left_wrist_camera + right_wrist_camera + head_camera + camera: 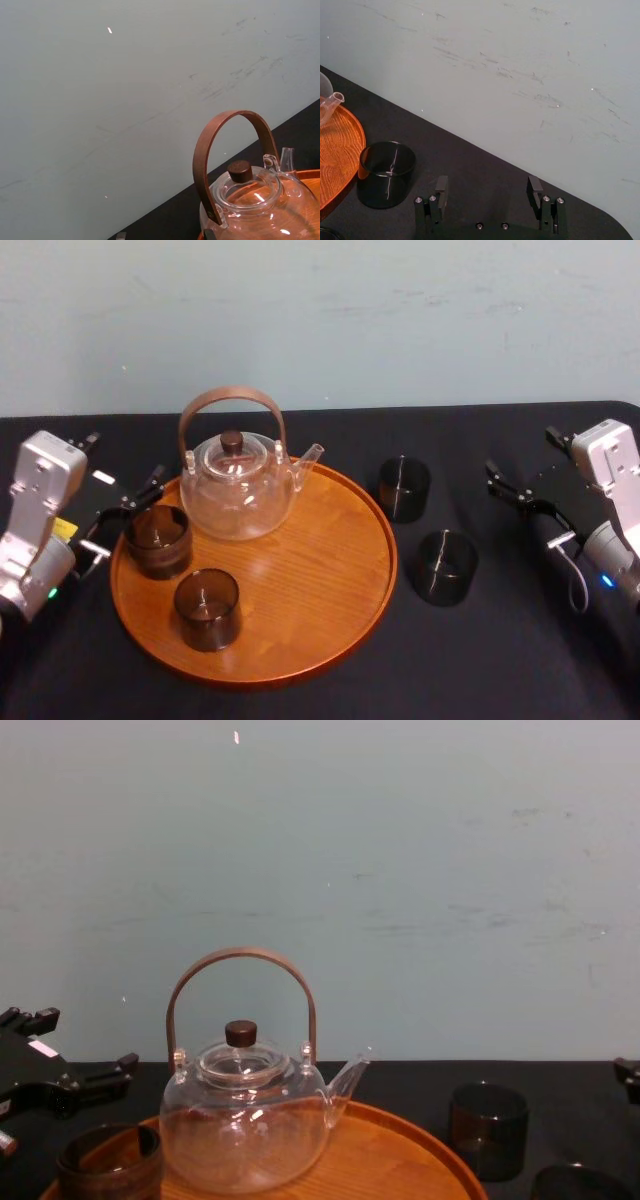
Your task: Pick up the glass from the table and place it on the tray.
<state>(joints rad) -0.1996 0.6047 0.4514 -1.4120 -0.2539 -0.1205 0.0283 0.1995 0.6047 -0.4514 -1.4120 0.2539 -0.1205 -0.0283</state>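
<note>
Left hand [128,515] was open, fingers spread, at the left edge of the tray [320,560]. One glass [157,540] stood upright on the tray just right of that hand; whether they touched could not be told. A second glass [207,608] and a teapot [240,485] sat on the tray farther right. Two dark glasses, far [404,489] and near [446,566], stood on the table [470,670] left of the right hand [488,184]. That hand was open, holding nothing.
</note>
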